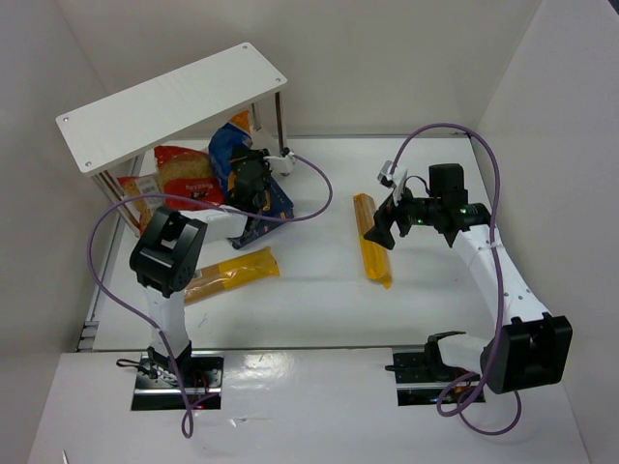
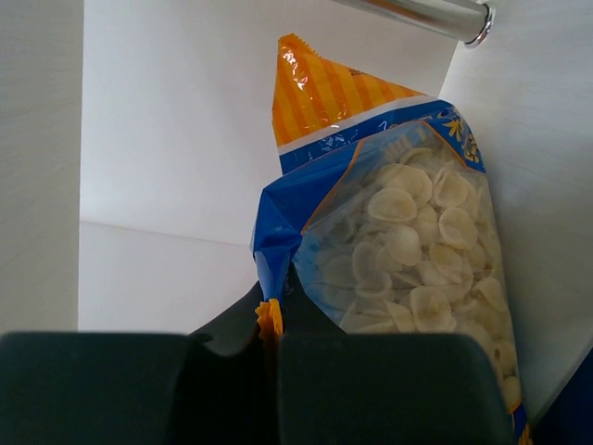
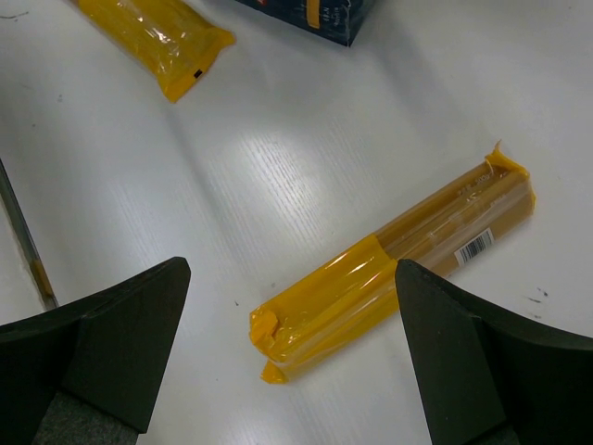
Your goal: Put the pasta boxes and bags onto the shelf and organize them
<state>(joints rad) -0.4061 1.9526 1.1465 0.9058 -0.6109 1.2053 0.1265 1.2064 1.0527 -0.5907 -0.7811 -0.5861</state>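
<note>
Left end effector (image 2: 275, 345): fingers drawn together, clamped on the crimped edge of the blue bag.
Blue bag (image 2: 398, 250): extends straight ahead of the left end effector, with its orange striped end farthest away; the clear panel shows shell-shaped pasta.
Silver leg (image 2: 422, 11): just past the bag's far end.
Shelf (image 1: 164, 106): ahead of the left end effector; the held bag stands at its open end, under the edge of the top board.
Red bag (image 1: 184, 174): beside the left end effector, under the same board.
Pasta box (image 1: 274, 205): just behind the left end effector on the tabletop (image 3: 278, 158), partly hidden by the arm.
Right end effector (image 3: 289, 278): fingers spread wide, holding nothing.
Long yellow bag (image 3: 398, 264): flat on the tabletop below the right end effector, in the gap between its fingers, untouched.
Second long yellow bag (image 3: 153, 37): well beyond the right end effector, near the pasta box corner.
</note>
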